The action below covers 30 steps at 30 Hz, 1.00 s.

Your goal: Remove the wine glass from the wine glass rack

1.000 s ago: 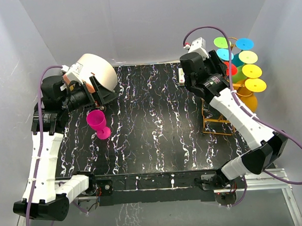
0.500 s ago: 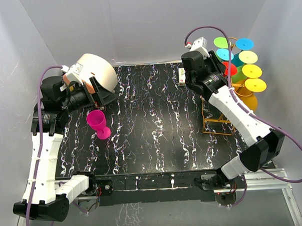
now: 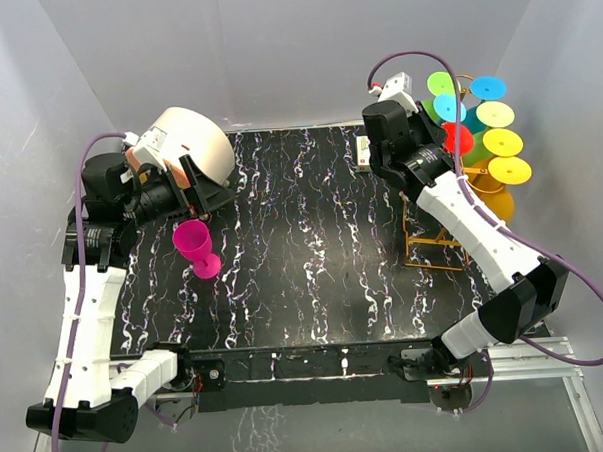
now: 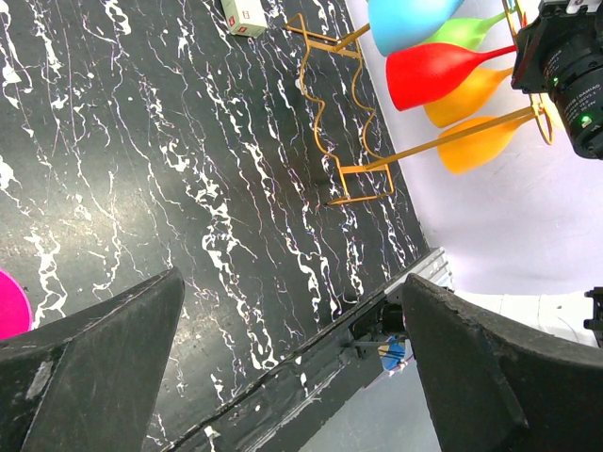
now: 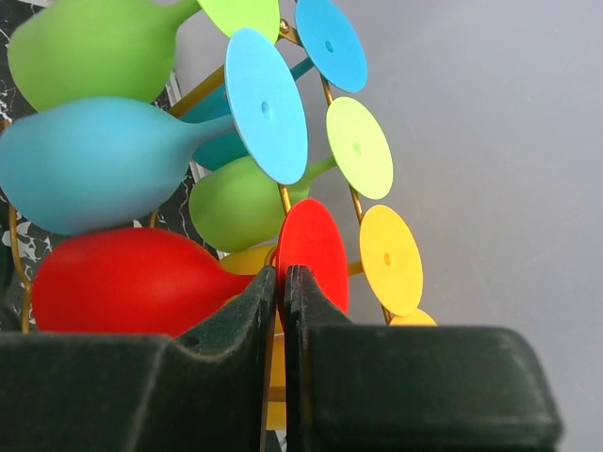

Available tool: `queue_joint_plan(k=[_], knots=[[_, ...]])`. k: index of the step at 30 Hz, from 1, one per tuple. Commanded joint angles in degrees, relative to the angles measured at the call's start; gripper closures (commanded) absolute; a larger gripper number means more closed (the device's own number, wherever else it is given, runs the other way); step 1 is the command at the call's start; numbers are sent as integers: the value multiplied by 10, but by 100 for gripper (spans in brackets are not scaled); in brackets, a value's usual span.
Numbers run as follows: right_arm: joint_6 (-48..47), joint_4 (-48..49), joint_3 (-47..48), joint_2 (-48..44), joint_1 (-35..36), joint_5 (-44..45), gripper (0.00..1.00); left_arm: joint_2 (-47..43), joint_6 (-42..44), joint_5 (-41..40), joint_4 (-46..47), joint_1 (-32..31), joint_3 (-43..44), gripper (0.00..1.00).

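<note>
At the left of the table (image 3: 314,275) a pink glass (image 3: 194,246) stands upright; just beyond it the left gripper (image 4: 292,282) hangs with jaws spread wide, holding nothing, a cream drum (image 3: 187,136) behind it. At the right edge stands the rack (image 3: 433,250), coloured glasses hanging from its top. At its far end the right gripper (image 5: 281,273) is pinched to a thin slit at the foot rim of the red glass (image 5: 122,282), which hangs on the rack.

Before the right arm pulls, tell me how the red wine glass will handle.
The red wine glass looks like matte moulded plastic, so it is probably light and not brittle. The fingers pinch at the rim of its foot with the big bowl off to one side, so it may swing. Its wide foot sits against the rack wire and could snag coming out.
</note>
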Motion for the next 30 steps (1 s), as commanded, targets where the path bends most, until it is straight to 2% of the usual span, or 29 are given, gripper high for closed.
queue_joint_plan(k=[1,15,30], knots=[[-7,29,8,-16,2,12,99,-13,5,10,-3,2,-4,1],[-64,53,2,-38,33,3,100,-14,-6,8,3,3,-14,1],[-53,44,32,-57,56,-20,100,-19,-23,13,12,3,-28,1]])
